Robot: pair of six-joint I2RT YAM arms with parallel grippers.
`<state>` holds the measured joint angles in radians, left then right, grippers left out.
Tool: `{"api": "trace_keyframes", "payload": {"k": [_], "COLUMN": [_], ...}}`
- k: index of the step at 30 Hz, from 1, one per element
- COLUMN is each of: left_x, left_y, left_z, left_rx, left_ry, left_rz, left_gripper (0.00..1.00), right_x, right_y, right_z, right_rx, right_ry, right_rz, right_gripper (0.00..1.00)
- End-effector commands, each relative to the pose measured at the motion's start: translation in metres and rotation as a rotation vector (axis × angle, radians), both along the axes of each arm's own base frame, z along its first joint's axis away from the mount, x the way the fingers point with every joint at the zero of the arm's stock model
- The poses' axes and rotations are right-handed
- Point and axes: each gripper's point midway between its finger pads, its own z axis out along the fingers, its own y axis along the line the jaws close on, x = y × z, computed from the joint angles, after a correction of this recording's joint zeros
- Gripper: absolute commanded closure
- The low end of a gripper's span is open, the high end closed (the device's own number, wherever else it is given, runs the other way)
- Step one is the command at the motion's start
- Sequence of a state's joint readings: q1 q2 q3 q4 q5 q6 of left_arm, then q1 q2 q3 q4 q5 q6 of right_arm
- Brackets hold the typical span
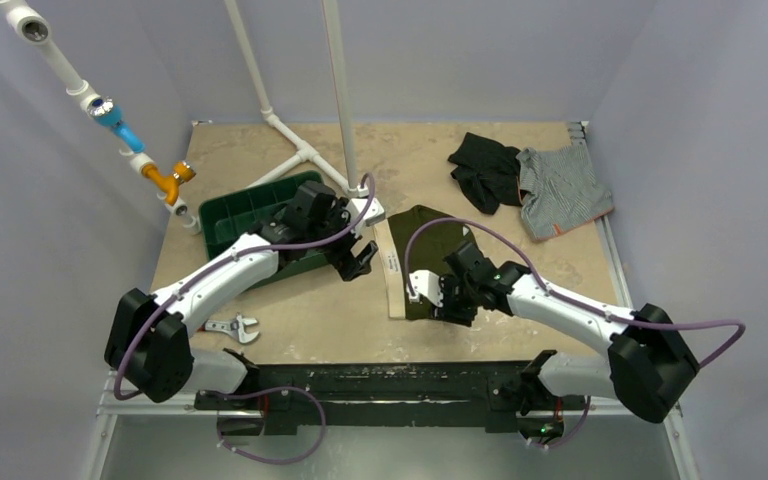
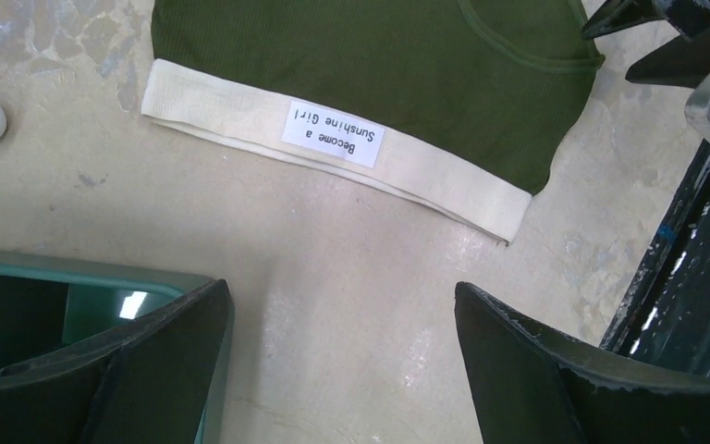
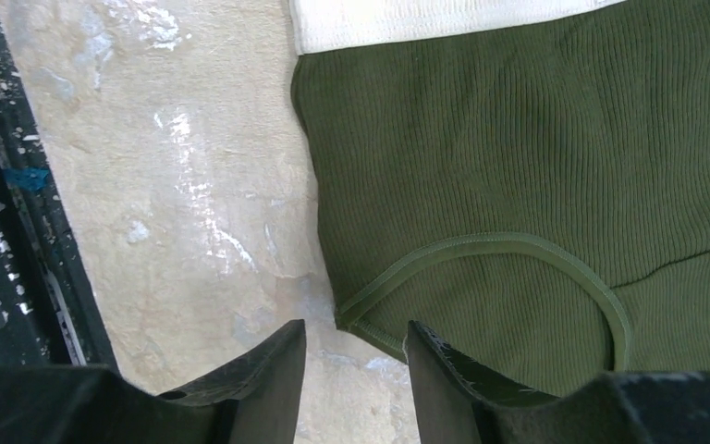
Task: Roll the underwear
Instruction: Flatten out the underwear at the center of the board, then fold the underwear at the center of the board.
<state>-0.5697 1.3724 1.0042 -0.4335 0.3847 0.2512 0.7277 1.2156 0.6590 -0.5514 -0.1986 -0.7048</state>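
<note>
The underwear (image 1: 432, 238) (image 2: 379, 65) (image 3: 481, 148) lies flat and spread out on the table (image 1: 310, 320), a little right of the middle, dark olive with fine ribbing. Its cream waistband (image 1: 392, 275) (image 2: 333, 148) (image 3: 425, 14) runs along the side that faces the left arm. On that band is a white label (image 2: 333, 134) printed "Become a Sunshine Girl". No part of the cloth is rolled; a stitched leg opening curves across it near the right arm's side.

The right hand (image 1: 445, 300) (image 3: 356, 333) is down at the near edge of the cloth, by that leg opening. Its fingers (image 3: 268, 370) stand narrow, with a slim gap between them, and the corner of the hem sits right at that gap. One finger is over the olive cloth, the other over bare table. I cannot tell whether they touch the cloth.

The left hand (image 1: 355, 258) (image 2: 337, 305) hangs over bare table just beside the waistband, apart from it, its fingers (image 2: 194, 333) spread wide and holding nothing. Close behind it is a green bin (image 1: 240, 215) (image 2: 83, 277).

Farther back on the right lie a black garment (image 1: 485, 170) and a grey striped garment (image 1: 560, 190), touching each other and well apart from the underwear. A wrench (image 1: 235, 327) rests near the left arm's base. A white pipe frame (image 1: 300, 150) stands at the back, and a black rail (image 1: 390, 385) (image 3: 9, 231) runs along the near edge.
</note>
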Motion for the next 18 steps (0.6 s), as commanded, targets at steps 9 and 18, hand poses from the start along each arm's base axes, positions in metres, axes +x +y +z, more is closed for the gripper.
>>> {"api": "trace_keyframes", "payload": {"k": [9,18], "left_x": [-0.003,-0.015], "left_y": [0.004,-0.006], "left_z": [-0.013,-0.023], "left_rx": [0.017,0.012], "left_ry": [-0.060,-0.114], "left_rz": [-0.064,-0.109], "left_gripper": [0.13,0.16], "right_x": [0.008,-0.008], "right_y": [0.003,0.018], "right_z": [-0.015,-0.010], "right_rx": [-0.041,0.019], "right_ry": [0.004,0.114], "right_rz": [0.032,0.062], "right_gripper": [0.66,0.96]}}
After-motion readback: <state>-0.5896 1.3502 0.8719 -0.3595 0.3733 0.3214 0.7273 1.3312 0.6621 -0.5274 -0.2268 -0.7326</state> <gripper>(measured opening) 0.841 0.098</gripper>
